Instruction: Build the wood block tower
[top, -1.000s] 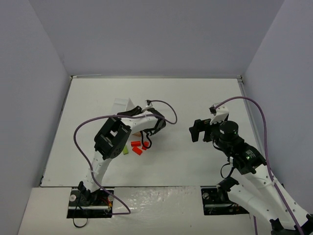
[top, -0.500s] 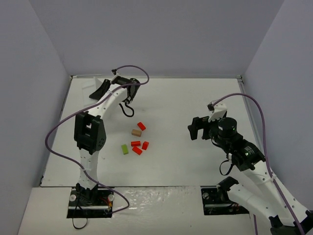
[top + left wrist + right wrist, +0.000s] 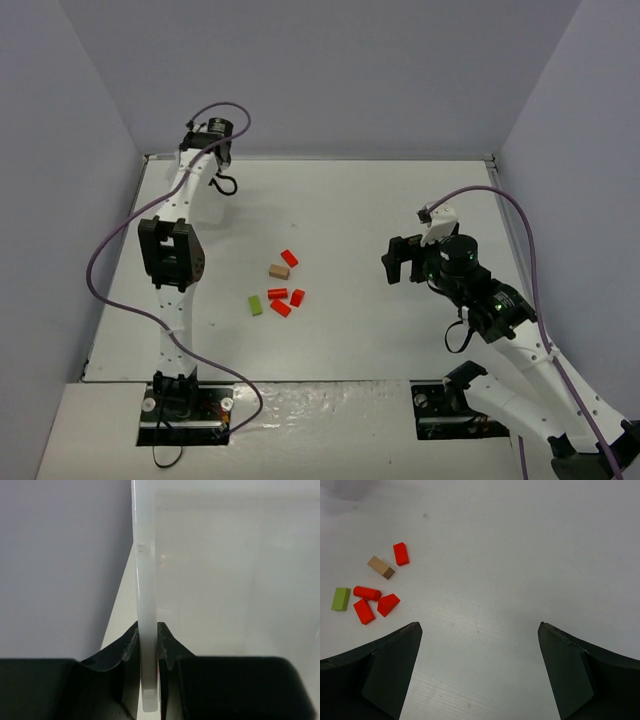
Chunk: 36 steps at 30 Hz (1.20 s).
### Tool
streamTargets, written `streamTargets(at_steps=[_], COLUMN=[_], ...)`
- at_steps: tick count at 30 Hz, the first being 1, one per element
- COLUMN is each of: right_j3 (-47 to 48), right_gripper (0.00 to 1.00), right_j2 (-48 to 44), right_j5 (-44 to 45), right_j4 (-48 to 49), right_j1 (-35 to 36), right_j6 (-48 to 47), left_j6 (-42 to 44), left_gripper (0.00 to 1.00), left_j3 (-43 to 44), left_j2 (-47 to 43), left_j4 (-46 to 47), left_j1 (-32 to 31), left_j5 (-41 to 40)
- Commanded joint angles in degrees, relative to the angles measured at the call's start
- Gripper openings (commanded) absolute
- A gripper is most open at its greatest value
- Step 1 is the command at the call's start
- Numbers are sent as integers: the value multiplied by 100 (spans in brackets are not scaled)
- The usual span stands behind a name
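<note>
Several small wood blocks lie loose and flat near the table's middle, none on top of another: a tan block [image 3: 279, 271] [image 3: 381, 567], a lime-green block [image 3: 256, 305] [image 3: 341, 599], a red cylinder [image 3: 277, 294] [image 3: 367, 593], a red wedge [image 3: 388, 604] and two more red blocks [image 3: 289, 257] [image 3: 364, 611]. My left gripper [image 3: 203, 140] [image 3: 148, 626] reaches to the far left corner. It is shut on the thin wall of a clear plastic tray [image 3: 146, 570]. My right gripper [image 3: 398, 263] [image 3: 480, 625] hovers wide open to the right of the blocks, holding nothing.
Grey walls enclose the white table [image 3: 400, 200] on the left, back and right. The left arm stretches along the left side, its purple cable [image 3: 110, 260] looping out beside it. The tray fills most of the left wrist view.
My left arm has swung from above the blocks to the far left corner, carrying the tray with it and uncovering the blocks. The right arm has barely shifted.
</note>
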Motion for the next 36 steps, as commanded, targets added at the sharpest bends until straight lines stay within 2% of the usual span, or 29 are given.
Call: streamTargets(at_steps=[1,4,14,21,22,24,25,27,28,32,36], right_j3=[184,174,362,629,641,718,737,824,848,910,964], right_gripper=[100,100,100,100,100,100,100,100,100,100,100], right_j2=[86,185,803,1370,1436,1549,1612,1685,1720,1759,1739], right_j5=[116,154,60,-43,-38,40,66,108,114,179,204], right_j4=[295,289,295,302,296,304,304,313,317,332,341], right_j1=[27,29,27,35,35,35,35,35,35,35,35], right_j6=[-59,-24,134,236,230,234,246,238,224,147,45], left_j6=[185,61,133,-25,-25,-32,-25,-11,9,39,10], left_gripper=[0,0,1,14,17,34,38,60,67,86,97], left_j3=[874,895,1262,1431,1460,1491,1498,1485,1475,1301,882], left_j2=[185,310,1007,1374,1398,1350,1300,1196,1115,703,53], left_j4=[377,726,1522,2052,2088,2132,2151,2188,2188,2197,2179], left_j1=[832,1186,1701,1911,1911,1902,1902,1884,1870,1799,1663], left_j5=[1509,2179,3014,3413,3472,3604,3617,3601,3599,3634,3736])
